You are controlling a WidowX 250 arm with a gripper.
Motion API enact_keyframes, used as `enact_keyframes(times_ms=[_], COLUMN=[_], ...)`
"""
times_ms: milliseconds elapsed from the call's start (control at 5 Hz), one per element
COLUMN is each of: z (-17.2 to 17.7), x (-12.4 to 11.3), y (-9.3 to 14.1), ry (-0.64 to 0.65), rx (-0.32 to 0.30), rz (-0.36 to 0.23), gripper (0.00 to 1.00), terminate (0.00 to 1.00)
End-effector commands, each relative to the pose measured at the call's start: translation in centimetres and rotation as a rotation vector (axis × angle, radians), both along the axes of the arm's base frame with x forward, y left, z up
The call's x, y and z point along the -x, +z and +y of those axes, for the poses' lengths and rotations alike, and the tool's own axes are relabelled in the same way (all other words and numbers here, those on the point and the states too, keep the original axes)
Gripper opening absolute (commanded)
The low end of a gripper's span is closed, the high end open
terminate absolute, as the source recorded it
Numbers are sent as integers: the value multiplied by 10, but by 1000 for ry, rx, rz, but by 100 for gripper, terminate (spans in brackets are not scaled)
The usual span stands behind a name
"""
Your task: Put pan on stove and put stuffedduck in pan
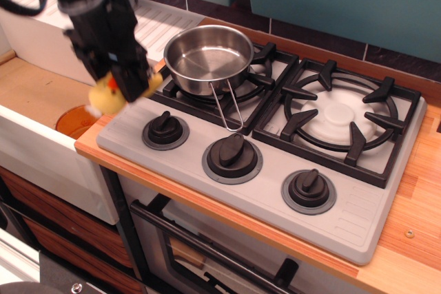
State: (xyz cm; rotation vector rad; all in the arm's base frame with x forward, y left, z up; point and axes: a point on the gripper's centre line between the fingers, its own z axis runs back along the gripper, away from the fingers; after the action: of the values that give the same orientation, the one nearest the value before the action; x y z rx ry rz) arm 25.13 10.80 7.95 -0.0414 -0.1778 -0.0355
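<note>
The shiny steel pan sits on the left burner grate of the grey stove, its wire handle pointing toward the knobs. My gripper is shut on the yellow stuffedduck and holds it in the air above the stove's left front corner, to the left of the pan. The fingers cover part of the duck; its yellow body and a bit of orange show on either side of them.
Three black knobs line the stove front. The right burner grate holds nothing. An orange disc lies in the sink at left. A white drain rack and faucet stand behind the arm.
</note>
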Motion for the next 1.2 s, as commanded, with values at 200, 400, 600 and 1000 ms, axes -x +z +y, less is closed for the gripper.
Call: enact_keyframes(times_ms=[200,400,600,1000], z=[-13,-21,-29,-36], x=[-65,-84,-95,-105], y=[68,68,65,59], ry=[-26,-44,-42,-57], rx=[-61,-46,-36,-25], rz=[-7,-5,-11,-41], gripper=[0,0,0,0], terminate=[0,0,0,0])
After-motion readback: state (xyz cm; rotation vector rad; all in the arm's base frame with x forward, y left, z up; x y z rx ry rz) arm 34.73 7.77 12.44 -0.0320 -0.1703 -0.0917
